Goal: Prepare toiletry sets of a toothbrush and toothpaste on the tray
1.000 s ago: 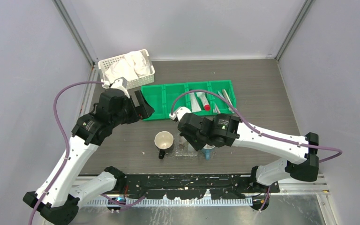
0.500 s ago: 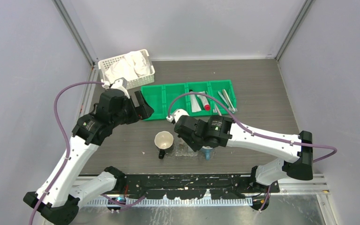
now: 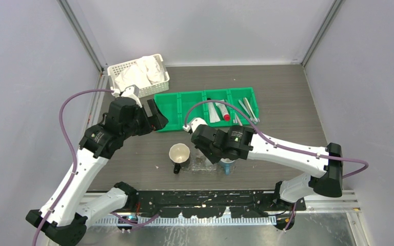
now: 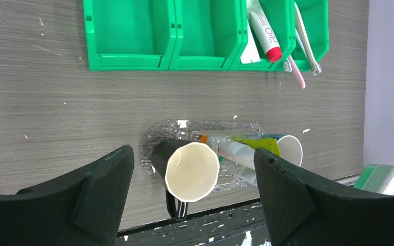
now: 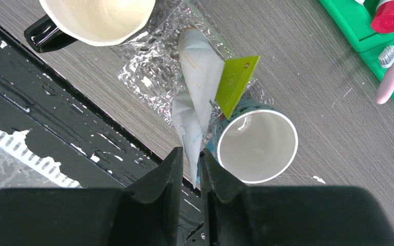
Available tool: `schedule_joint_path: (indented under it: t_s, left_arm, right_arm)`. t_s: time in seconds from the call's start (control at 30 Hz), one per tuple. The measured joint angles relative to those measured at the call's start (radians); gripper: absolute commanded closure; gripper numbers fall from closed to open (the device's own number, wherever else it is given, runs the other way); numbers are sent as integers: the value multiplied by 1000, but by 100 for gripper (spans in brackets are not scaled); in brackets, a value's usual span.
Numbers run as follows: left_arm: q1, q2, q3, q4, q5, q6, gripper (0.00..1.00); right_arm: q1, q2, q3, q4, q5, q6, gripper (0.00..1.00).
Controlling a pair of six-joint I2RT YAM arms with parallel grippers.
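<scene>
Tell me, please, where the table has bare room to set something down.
Free: the bare wood between the green bin and the tray, the strip right of the bin, and the bin's two empty left compartments. Crowded: the tray, where a cream mug, a second cup, two white toothpaste tubes and a yellow-green one cluster.

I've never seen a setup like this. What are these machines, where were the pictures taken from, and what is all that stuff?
Two robot arms are bolted to the near edge of a table. Each ends in a two-finger gripper. One picture looks down from above; the other two come from cameras on the wrists.

On the table are a green bin with toothbrushes and a red-capped tube, a basket of cloths, and a clear tray with mugs at its ends. Two white tubes and a yellow-green tube rest between them.

The left gripper is open and empty. The right gripper sits close around one white tube's tail; whether it pinches is unclear.
</scene>
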Motion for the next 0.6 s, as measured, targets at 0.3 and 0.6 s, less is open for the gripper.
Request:
schedule_joint_path:
  t_s: [0.3,0.6]
  left_arm:
    - [0,0,0,0,0,0,12]
    - [1,5,-3,7,1,2,13]
  right_arm:
    - [-119,-50,30,11,21,-11,67]
    - [-648,-11,59,180,-171,15,68]
